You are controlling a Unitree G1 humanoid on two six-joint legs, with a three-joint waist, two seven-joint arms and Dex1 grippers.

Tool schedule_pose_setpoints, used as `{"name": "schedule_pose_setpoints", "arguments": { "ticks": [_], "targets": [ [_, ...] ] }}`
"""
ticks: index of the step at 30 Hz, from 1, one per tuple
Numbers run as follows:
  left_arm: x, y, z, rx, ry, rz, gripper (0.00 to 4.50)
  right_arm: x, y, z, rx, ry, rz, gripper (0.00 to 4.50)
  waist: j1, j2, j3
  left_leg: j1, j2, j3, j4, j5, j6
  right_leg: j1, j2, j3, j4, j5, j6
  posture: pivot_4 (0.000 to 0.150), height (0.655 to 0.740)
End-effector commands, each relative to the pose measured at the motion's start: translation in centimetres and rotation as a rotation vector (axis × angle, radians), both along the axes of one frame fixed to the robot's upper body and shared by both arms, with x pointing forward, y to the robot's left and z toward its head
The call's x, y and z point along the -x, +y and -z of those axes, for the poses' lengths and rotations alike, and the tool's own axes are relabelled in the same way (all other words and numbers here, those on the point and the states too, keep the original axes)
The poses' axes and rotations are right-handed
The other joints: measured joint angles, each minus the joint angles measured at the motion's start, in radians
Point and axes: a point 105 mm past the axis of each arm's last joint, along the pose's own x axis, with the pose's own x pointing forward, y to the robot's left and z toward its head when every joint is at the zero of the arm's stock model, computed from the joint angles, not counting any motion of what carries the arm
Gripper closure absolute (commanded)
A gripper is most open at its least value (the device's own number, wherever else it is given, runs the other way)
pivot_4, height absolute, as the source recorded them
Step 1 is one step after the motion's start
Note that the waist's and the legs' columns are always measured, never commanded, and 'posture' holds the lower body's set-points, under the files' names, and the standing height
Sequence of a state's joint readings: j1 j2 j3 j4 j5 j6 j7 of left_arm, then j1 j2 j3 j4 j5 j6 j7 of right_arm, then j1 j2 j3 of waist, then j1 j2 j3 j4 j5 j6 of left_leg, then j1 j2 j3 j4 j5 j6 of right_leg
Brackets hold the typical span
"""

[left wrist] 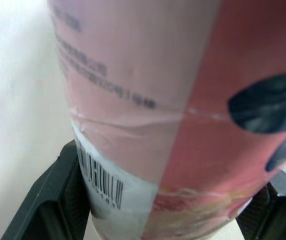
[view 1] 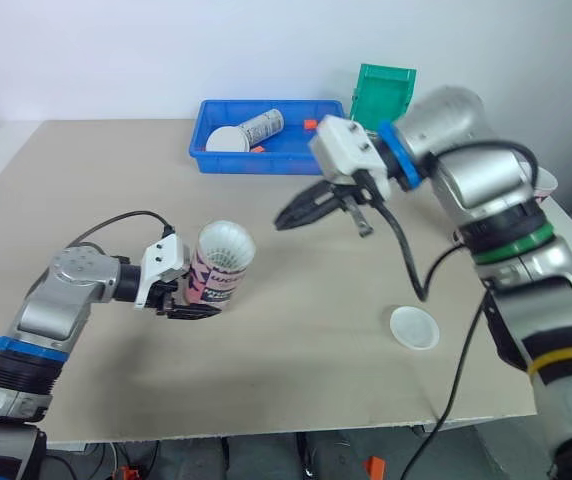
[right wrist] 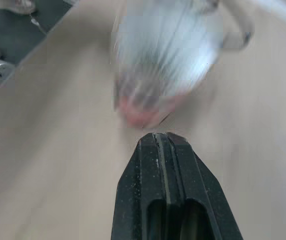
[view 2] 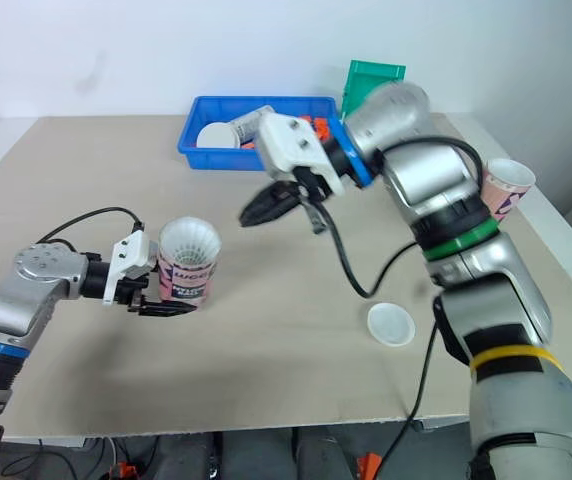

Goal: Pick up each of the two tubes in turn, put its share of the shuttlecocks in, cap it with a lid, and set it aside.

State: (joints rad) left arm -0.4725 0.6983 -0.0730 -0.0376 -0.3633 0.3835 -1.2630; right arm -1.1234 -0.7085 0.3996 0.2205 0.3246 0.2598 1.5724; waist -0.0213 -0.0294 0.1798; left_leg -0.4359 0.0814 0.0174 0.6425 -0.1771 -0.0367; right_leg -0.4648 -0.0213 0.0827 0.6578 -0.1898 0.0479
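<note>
Left jaws are clenched on the tube, low on its pink wall, holding it near upright at 8 o'clock on the desk. White shuttlecocks poke out the top. Right jaws, shut on nothing, hover at its 1 o'clock. It looks like light, thin cardboard that'd crush, so squeeze gently. The lid lies at 4 o'clock.
</note>
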Motion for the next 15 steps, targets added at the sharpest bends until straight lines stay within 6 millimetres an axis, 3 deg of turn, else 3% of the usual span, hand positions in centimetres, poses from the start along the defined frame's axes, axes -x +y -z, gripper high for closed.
{"name": "schedule_pose_setpoints", "arguments": {
  "ticks": [1, 4, 5, 11, 14, 15],
  "targets": [
    [0.8, -1.6, -1.2, 0.141, -0.009, 0.008, 1.18, 0.9, -3.2, 0.1, -0.002, 0.019, 0.103, 4.47, 0.0, 0.001, 0.0, -0.001, 0.0, 0.0, 0.0, 0.0, 0.0, -0.001, 0.0, 0.0, 0.0, 0.0, 0.0, 0.15, 0.7037],
    [0.7, -3.2, 0.0, 0.214, 0.033, -0.014, 1.18, 1.1, -6.2, 2.3, 0.06, 0.059, 0.23, 4.47, 0.0, 0.002, 0.0, -0.003, -0.001, 0.0, -0.001, -0.001, 0.001, -0.004, 0.0, 0.001, 0.001, -0.001, 0.004, 0.15, 0.7037],
    [0.6, -3.6, 0.6, 0.224, 0.045, -0.019, 1.18, 1.2, -7.1, 2.9, 0.088, 0.061, 0.261, 4.18, -0.001, 0.001, 0.0, -0.003, -0.001, 0.0, -0.002, -0.001, 0.001, -0.004, 0.0, 0.001, 0.002, -0.001, 0.004, 0.15, 0.7037],
    [0.7, -5.1, 3.7, 0.235, 0.098, -0.047, 1.18, 0.8, -9.6, 5.0, 0.205, 0.073, 0.357, 1.61, -0.019, 0.001, 0.0, 0.0, -0.001, 0.0, -0.001, 0.0, 0.001, -0.004, 0.001, 0.002, 0.002, 0.0, 0.001, 0.15, 0.7037],
    [1.3, -4.8, 7.0, 0.168, 0.133, -0.078, 1.18, 1.7, -10.0, 5.3, 0.266, 0.112, 0.312, 0.2, -0.024, 0.001, 0.0, 0.0, -0.001, 0.0, 0.002, 0.0, 0.001, -0.004, 0.001, 0.003, 0.002, 0.002, 0.002, 0.15, 0.7037],
    [1.6, -4.6, 7.6, 0.154, 0.138, -0.083, 1.18, 2.0, -10.0, 5.3, 0.276, 0.12, 0.296, 0.2, -0.025, 0.001, 0.0, 0.0, -0.001, 0.0, 0.002, 0.0, 0.001, -0.004, 0.001, 0.003, 0.002, 0.003, 0.002, 0.15, 0.7037]
  ]
}}
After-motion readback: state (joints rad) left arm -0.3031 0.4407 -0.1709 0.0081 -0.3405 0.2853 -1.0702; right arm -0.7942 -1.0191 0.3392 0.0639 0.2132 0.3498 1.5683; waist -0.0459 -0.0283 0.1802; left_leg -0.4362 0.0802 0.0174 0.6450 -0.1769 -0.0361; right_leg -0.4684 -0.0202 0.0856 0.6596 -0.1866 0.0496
